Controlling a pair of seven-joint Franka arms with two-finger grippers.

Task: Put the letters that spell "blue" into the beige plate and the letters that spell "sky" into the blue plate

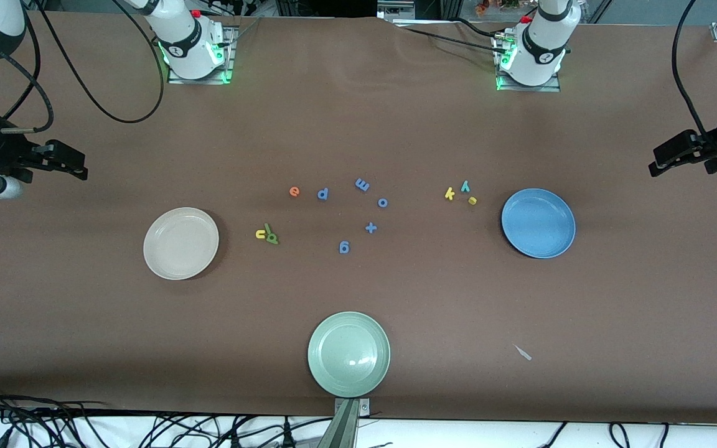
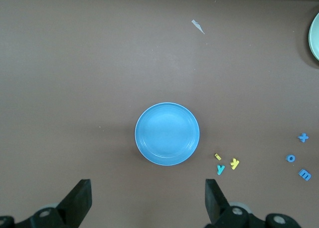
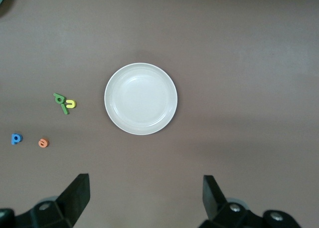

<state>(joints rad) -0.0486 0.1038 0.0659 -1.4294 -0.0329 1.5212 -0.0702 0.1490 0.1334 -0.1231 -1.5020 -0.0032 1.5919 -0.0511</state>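
The beige plate [image 1: 181, 243] lies empty toward the right arm's end, the blue plate [image 1: 538, 223] empty toward the left arm's end. Orange e [image 1: 294, 191] lies alone on the cloth. Yellow u [image 1: 261, 234], green b [image 1: 271, 238] and the thin green l [image 1: 267, 229] touch one another beside the beige plate. Yellow k [image 1: 450, 194], teal y [image 1: 465, 185] and yellow s [image 1: 472, 200] cluster beside the blue plate. My right gripper [image 3: 144, 190] hangs open high over the cloth by the beige plate [image 3: 141, 99]. My left gripper [image 2: 148, 195] hangs open over the cloth by the blue plate [image 2: 167, 133].
Blue letters p [image 1: 323, 193], m [image 1: 362, 185], o [image 1: 383, 202], g [image 1: 344, 247] and a plus sign [image 1: 371, 228] lie mid-table. A pale green plate [image 1: 349, 354] sits nearest the front camera. A small pale scrap [image 1: 523, 352] lies nearer the camera than the blue plate.
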